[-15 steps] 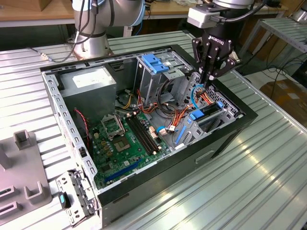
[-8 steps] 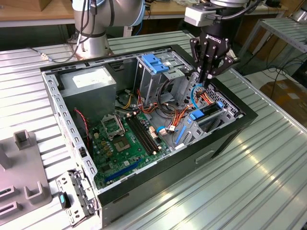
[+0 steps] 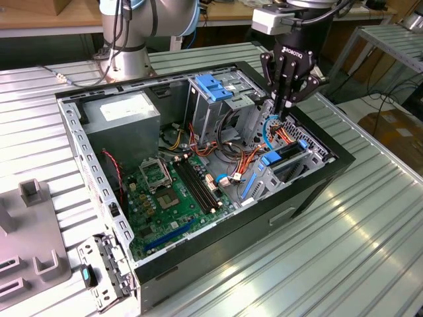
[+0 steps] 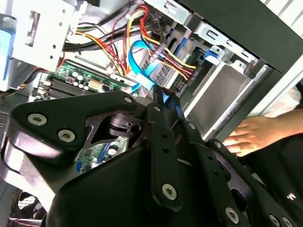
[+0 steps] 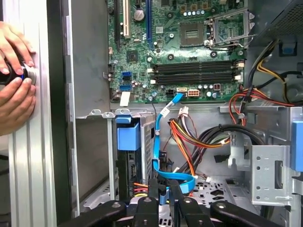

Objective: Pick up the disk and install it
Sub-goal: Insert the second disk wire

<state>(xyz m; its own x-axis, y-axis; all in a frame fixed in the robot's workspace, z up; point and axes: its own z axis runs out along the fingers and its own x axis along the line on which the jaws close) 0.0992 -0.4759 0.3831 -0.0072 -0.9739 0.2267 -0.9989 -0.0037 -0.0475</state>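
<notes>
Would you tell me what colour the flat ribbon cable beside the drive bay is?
Light blue flat ribbon cable, clearest in the first wrist view.

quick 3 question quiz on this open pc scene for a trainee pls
1. True or false: the gripper hangs above the grey power supply box.
2. The flat cable nearest the gripper is: A red, B blue, C green.
3. Fill in: in the first wrist view a person's hands rest on the slatted ____, outside the case.

Key: 1 false, it hangs over the opposite end of the case. 2 B. 3 table.
</notes>
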